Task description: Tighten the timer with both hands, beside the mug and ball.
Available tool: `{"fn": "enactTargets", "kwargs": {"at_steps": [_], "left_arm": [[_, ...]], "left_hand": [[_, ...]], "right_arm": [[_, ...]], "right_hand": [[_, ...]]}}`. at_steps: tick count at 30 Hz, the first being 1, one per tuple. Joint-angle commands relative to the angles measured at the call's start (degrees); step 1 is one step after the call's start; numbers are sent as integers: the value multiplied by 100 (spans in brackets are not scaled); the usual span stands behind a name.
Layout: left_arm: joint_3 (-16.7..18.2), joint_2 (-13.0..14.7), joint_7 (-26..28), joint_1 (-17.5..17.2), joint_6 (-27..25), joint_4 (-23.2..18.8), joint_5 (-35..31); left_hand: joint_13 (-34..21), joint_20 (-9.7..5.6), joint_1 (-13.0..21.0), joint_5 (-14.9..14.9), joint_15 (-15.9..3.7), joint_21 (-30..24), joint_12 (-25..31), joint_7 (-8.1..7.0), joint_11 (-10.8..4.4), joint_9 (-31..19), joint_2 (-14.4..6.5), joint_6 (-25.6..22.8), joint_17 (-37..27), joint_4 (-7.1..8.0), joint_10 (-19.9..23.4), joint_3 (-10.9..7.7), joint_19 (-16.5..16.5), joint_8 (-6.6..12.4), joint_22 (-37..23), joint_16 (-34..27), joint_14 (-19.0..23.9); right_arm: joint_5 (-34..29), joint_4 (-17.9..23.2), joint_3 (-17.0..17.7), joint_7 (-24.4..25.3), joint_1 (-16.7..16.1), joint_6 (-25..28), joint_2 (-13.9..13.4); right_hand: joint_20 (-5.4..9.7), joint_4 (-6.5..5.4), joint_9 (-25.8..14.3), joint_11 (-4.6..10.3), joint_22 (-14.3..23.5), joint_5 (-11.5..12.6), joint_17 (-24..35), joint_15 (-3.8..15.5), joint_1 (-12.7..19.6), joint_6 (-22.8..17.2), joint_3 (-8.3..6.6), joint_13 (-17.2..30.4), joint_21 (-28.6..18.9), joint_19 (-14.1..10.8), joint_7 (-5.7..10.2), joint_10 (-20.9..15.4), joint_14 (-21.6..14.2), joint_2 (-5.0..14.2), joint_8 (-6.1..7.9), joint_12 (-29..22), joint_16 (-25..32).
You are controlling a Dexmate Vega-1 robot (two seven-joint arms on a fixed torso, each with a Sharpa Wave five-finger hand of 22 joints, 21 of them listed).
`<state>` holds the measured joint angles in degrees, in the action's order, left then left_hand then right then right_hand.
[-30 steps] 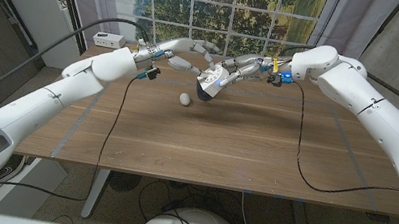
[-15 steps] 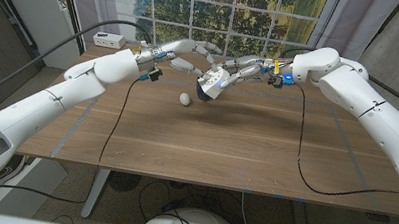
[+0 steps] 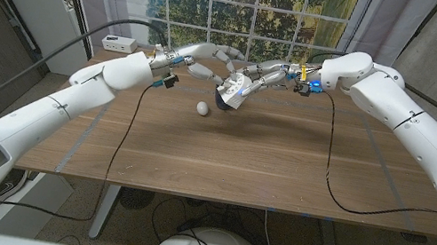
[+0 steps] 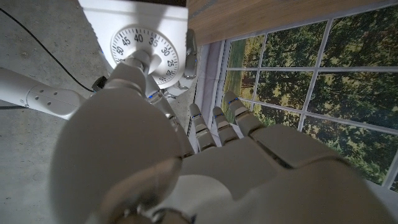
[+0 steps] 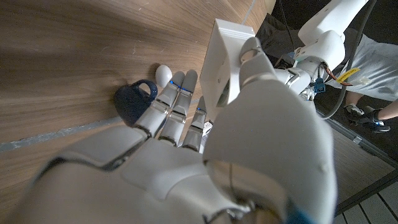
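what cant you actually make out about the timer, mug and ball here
- Timer dial setting: too small in the head view; in the left wrist view the left hand covers the knob.
- Mug: partly behind the right hand in the right wrist view.
- Ball: too small for surface detail.

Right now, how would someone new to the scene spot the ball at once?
Start at the far middle of the wooden table, where both hands hold the white timer off the surface. Just left of it in the head view lies the ball, beside the dark blue mug. It is small, white and roundish, resting loose on the wood, untouched.
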<state>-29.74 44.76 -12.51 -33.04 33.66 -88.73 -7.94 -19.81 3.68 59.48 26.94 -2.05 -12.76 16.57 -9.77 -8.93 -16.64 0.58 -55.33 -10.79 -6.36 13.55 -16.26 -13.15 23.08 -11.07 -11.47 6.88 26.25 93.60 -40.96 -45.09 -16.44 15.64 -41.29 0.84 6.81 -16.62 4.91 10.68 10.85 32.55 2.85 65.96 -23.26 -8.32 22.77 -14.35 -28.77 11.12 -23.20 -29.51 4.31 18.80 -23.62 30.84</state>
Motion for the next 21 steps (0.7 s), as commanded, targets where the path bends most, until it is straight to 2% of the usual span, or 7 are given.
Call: {"fn": "enactTargets", "kwargs": {"at_steps": [1,15,19,21], "left_arm": [[-75,72,-49,284,486,110,-539],[-209,-21,37,1144,2108,591,-1744],[-233,-91,73,1452,2712,754,-2121],[-171,-191,301,1602,3164,909,-2553]], "left_hand": [[-7,-11,182,37,-330,-41,59,3,-55,-41,-108,-107,-12,-44,89,-32,-77,49,-15,-32,90],[-10,-91,300,21,-376,-65,52,29,-143,-84,-194,-234,-26,-48,117,27,-99,102,-36,-10,44],[-12,-99,315,15,-396,-65,45,34,-154,-85,-200,-254,-29,-45,113,54,-90,105,-41,-3,17],[-12,-111,320,14,-411,-67,47,38,-163,-82,-203,-280,-31,-43,120,62,-89,112,-42,-6,22]], "right_arm": [[16,0,-75,-107,84,73,43],[-125,-148,-258,-450,366,130,95],[-190,-195,-319,-513,436,158,125],[-212,-218,-336,-530,463,174,137]], "right_hand": [[8,-31,-19,107,6,-9,27,1009,-401,-87,-29,1150,33,21,-4,-120,-36,385,30,-679,-36],[58,51,-24,155,6,-3,107,1036,-286,-125,-88,1180,58,70,20,-166,-64,420,26,-698,-12],[83,63,-25,153,6,-5,120,1034,-267,-129,-99,1187,62,78,24,-180,-64,427,23,-703,-16],[95,66,-25,139,6,-7,127,1032,-263,-135,-102,1191,65,83,27,-179,-65,427,22,-703,-17]]}}
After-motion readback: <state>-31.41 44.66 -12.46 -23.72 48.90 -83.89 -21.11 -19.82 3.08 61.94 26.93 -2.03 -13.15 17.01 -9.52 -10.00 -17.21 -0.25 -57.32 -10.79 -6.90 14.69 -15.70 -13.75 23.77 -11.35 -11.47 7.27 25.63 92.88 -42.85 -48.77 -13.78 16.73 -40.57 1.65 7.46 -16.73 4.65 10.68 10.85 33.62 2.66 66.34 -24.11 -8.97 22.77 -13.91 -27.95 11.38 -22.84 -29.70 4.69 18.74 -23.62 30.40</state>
